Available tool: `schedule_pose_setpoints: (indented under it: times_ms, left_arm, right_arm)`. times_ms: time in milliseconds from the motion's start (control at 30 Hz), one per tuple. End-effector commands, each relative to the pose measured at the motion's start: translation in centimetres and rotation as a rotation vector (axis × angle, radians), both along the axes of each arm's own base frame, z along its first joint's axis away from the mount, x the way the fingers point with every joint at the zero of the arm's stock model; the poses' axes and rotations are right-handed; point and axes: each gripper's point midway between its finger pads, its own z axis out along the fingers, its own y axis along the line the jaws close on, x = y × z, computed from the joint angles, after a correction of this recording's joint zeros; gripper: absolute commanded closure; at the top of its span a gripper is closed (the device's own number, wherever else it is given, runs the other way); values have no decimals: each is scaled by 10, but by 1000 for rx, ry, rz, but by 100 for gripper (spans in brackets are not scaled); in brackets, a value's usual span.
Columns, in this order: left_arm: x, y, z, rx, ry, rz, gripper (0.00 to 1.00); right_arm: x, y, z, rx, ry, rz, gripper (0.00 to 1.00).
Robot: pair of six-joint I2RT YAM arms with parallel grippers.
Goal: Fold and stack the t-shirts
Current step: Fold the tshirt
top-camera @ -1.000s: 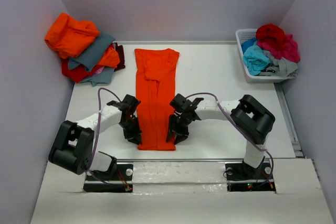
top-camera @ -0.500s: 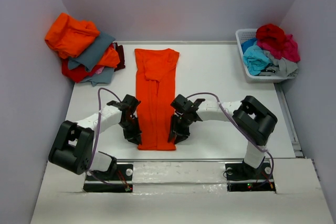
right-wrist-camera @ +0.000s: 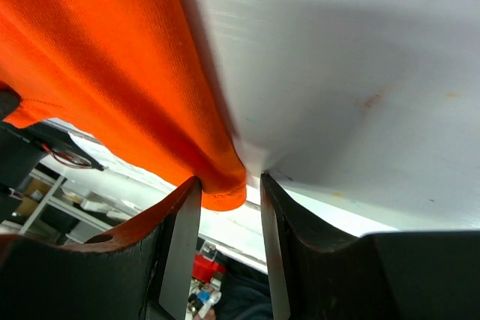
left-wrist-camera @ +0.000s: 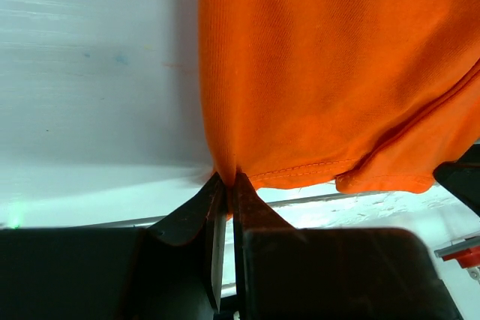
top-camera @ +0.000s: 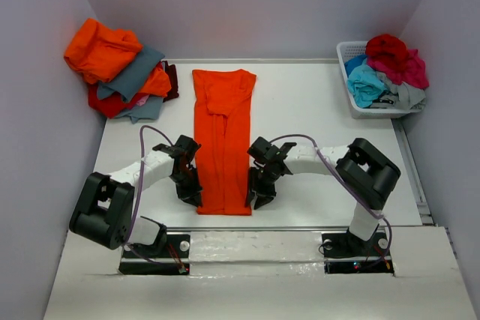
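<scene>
Left gripper (left-wrist-camera: pixel 227 179) clamped on one near corner of the orange shirt (top-camera: pixel 222 140); right gripper (right-wrist-camera: pixel 229 183) apart, straddling the other corner.

We find bare white desk (top-camera: pixel 315 110) open on either side of the long orange folded t-shirt (top-camera: pixel 223 133); a heaped orange-and-grey shirt pile (top-camera: pixel 112 65) and a white slatted plastic basket (top-camera: pixel 375 111) block the far corners.

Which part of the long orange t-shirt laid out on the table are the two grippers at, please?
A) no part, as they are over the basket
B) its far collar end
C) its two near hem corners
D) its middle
C: in the top view the left gripper and right gripper flank the near end of the orange t-shirt, and each wrist view shows a hem corner at its fingertips.
</scene>
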Motion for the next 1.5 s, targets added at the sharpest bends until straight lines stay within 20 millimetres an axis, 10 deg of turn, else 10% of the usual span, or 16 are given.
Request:
schedule_pose_setpoints:
  times_ms: [0,467,800,1467]
  left_arm:
    - [-9,5,2,11,14,-20,83]
    - [-9,5,1,12,16,-23,87]
    - [-7,5,3,18,1,-8,94]
    - [22,3,29,16,-140,-4,94]
  right_arm:
    - [-7,-30,-43,-176,-2,52,56]
    - [-11,-24,-44,-180,1,71,58]
    - [-8,-28,-38,-197,-17,62,78]
    - [21,-18,11,-224,-132,70,87]
